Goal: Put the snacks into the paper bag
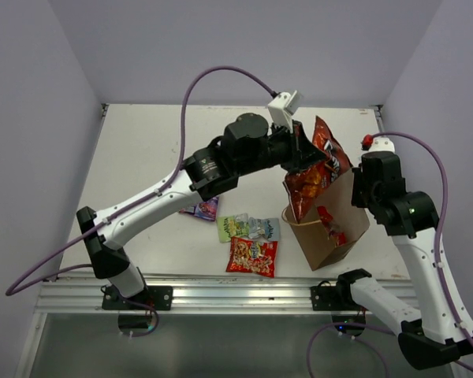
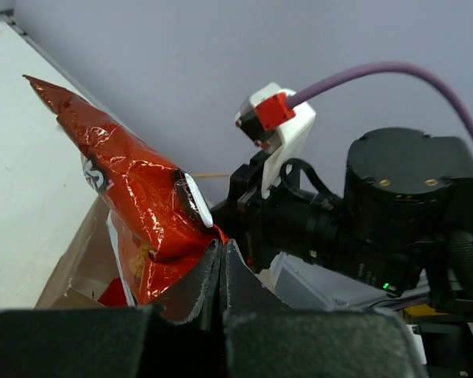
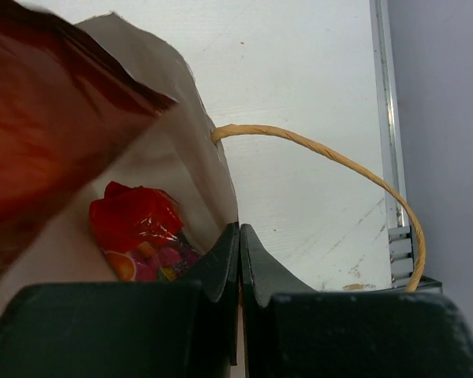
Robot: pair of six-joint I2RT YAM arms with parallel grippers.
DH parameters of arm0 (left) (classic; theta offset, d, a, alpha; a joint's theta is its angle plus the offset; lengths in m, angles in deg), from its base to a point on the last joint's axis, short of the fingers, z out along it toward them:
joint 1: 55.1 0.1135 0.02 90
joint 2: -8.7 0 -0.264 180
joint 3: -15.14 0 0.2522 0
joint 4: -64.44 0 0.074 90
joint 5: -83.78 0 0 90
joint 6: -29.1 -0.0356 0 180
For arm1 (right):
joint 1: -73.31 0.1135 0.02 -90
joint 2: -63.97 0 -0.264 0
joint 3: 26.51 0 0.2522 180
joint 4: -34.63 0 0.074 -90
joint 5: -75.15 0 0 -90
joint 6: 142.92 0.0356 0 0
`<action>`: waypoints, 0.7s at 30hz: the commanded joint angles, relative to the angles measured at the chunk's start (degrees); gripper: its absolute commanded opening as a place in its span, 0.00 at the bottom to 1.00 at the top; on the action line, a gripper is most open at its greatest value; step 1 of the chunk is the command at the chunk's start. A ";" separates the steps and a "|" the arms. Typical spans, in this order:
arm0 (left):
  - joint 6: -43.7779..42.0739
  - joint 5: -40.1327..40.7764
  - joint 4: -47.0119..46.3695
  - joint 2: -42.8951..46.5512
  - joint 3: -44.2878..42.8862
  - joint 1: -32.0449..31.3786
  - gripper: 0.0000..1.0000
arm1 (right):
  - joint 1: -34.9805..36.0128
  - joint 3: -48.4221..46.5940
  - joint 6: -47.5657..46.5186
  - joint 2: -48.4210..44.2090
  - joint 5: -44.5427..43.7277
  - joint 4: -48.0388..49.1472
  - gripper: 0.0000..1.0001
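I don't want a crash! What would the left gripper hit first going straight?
Probably the right arm's wrist, just beyond the Doritos bag its jaws pinch; depth is unclear.

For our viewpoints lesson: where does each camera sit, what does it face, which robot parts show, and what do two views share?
Top external: above and behind the bases, looking down on the table; left arm and right arm show.
Left wrist: looks along the left gripper, shut on the Doritos bag; right arm beyond.
Right wrist: past the right gripper, shut on the paper bag rim, into it at a candy packet.
Shared: both wrist views show Doritos bag and paper bag.
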 commanded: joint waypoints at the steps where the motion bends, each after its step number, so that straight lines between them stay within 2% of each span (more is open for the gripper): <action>1: 2.67 -1.42 -6.50 -1.14 0.57 -2.41 0.00 | 0.07 -0.20 0.97 -0.83 0.50 0.46 0.00; 8: 4.43 -1.24 -6.94 -4.48 0.14 -5.67 0.00 | 0.07 0.42 0.97 -1.89 0.24 0.02 0.00; 14: 7.40 0.43 4.03 -12.55 -9.96 -6.46 0.00 | 0.07 0.51 0.97 -2.33 -0.02 -0.07 0.00; 21: 10.49 1.21 13.07 -19.95 -15.51 -6.46 0.00 | 0.16 0.68 0.97 -2.94 0.06 -0.07 0.00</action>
